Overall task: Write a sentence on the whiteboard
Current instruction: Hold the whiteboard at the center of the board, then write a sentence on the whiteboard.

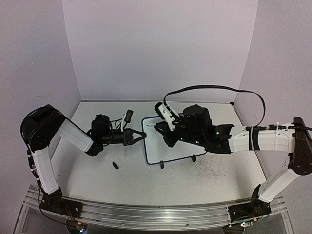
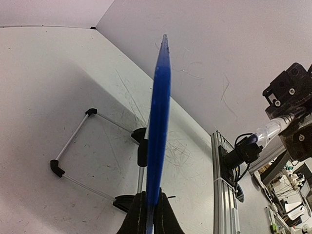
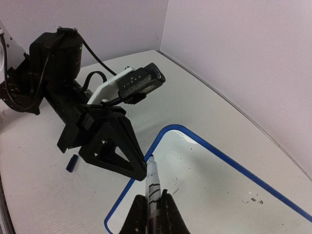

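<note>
The whiteboard point(image 1: 168, 148), white with a dark blue rim and two black feet, rests mid-table. My left gripper point(image 1: 142, 136) is shut on its left rim. It shows edge-on as a blue blade point(image 2: 158, 126) between the left fingers point(image 2: 150, 214). My right gripper point(image 1: 160, 128) is shut on a white marker point(image 3: 154, 185). The marker's tip is at the board's far-left corner, just beside the left gripper's fingers point(image 3: 114, 146). No blue handwriting shows on the board face point(image 3: 219, 185), only a few small dark specks.
The small dark marker cap point(image 1: 116, 165) lies on the tabletop in front of the left gripper and also shows in the right wrist view point(image 3: 71, 163). Grey scribble scratches point(image 1: 212, 170) mark the table right of the board. A black cable point(image 1: 214, 87) arcs over the right arm.
</note>
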Robot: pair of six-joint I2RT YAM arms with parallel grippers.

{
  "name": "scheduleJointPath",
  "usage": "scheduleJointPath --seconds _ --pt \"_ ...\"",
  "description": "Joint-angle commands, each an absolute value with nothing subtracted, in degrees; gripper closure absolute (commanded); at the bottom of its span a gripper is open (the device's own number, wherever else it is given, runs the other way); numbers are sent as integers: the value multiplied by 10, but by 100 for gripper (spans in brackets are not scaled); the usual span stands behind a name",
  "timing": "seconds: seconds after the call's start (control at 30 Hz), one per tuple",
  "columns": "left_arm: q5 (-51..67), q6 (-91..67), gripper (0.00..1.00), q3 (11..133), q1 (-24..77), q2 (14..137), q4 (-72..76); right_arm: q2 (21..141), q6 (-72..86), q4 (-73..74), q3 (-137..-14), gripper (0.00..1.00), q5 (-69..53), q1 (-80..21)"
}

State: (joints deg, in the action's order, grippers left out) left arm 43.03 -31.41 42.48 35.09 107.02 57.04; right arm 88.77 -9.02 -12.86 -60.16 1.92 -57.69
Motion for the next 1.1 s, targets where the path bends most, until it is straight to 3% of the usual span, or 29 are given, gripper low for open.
scheduleJointPath --seconds 0.0,1.07 --pt "443 -309 100 431 348 1064 589 891 -98 -152 -613 100 32 -582" --pt "439 -315 100 435 358 1074 589 892 -90 -195 -587 100 90 -594"
